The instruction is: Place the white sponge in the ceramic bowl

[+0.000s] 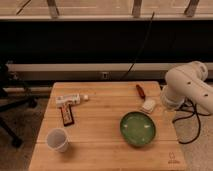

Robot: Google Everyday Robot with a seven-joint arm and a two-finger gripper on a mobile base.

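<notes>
The white sponge lies flat on the wooden table, right of centre, just above the bowl's far right rim. The ceramic bowl is green-glazed and round, and stands at the front right of the table with nothing in it but light spots. My gripper hangs under the white arm at the table's right edge. It is just right of the sponge and apart from it.
A red-handled tool lies behind the sponge. A white tube and a dark red packet lie at the left. A white paper cup stands at the front left. A black cable hangs behind the table.
</notes>
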